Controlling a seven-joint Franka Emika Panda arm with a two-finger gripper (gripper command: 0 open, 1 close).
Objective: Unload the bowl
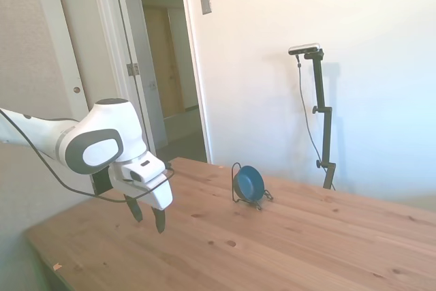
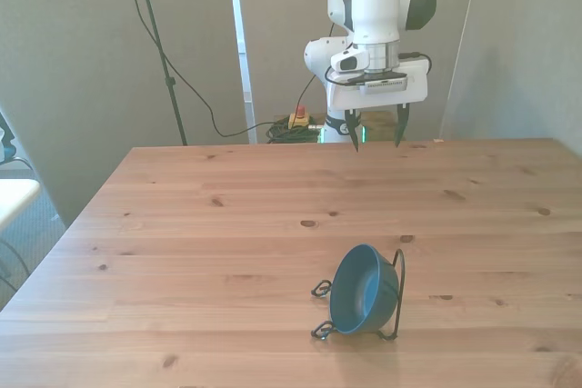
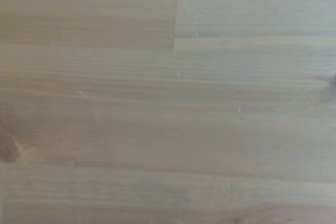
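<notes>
A small dark-blue bowl (image 2: 359, 290) stands on its edge in a thin black wire rack (image 2: 397, 290), in the near half of the table in the front view. From the side the bowl (image 1: 248, 183) leans in the rack (image 1: 235, 183) by the white wall. My gripper (image 2: 376, 128) hangs open above the far edge of the table, well away from the bowl, with nothing between its fingers. In the side view the gripper (image 1: 148, 215) hovers over the table's left part. The wrist view holds only blurred wooden planks (image 3: 168, 103).
The wooden table (image 2: 227, 224) stretches wide around the rack. Behind its far edge run black cables (image 2: 195, 97) down to the floor. An open doorway (image 1: 167, 66) lies past the table in the side view.
</notes>
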